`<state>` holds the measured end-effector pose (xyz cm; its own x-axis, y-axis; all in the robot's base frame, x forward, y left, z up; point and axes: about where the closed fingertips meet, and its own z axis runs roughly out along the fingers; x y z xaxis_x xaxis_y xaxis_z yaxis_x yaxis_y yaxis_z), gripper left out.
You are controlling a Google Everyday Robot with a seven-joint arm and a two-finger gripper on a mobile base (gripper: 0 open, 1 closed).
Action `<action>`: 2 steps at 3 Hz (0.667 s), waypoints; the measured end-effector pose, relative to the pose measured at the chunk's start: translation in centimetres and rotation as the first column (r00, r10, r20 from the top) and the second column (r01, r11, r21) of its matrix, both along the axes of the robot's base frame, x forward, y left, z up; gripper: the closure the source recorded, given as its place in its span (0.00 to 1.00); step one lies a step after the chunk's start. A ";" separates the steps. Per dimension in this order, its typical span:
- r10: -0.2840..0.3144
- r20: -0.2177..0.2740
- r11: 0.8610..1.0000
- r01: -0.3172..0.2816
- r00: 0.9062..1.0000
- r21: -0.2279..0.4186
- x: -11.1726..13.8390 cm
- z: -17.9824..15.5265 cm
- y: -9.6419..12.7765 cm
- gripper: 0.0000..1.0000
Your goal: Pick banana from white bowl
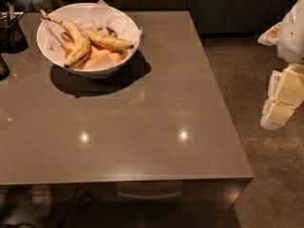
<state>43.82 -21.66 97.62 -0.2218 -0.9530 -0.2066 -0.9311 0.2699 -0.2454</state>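
The white bowl (53, 56) stands at the far left of the grey table, lined with white paper. The banana (110, 42), fairly straight and speckled brown, lies across the bowl's right half with its dark tip towards the right rim. A strongly curved banana (77, 44) with a long thin stem lies to its left. Pale orange-yellow pieces (97, 58) lie under both. My gripper (281, 103), cream and white, hangs at the right edge of the view, off the table's right side and over the floor, far from the bowl.
A small dark container (11, 34) holding utensils stands left of the bowl, with another dark object (2, 66) at the left edge. The grey table (156, 127) ends at front and right edges. Speckled floor (266, 175) lies to the right, dark cabinets behind.
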 end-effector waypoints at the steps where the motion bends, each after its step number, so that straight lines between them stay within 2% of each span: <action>1: -0.012 0.004 1.000 0.012 1.000 -0.002 0.3 0.3 0.2 0.00; 2: -0.036 -0.025 0.999 0.035 0.999 -0.022 4.3 1.0 1.8 0.00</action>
<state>48.14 -19.87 98.60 -0.2603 -0.9485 -0.1804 -0.9270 0.2978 -0.2280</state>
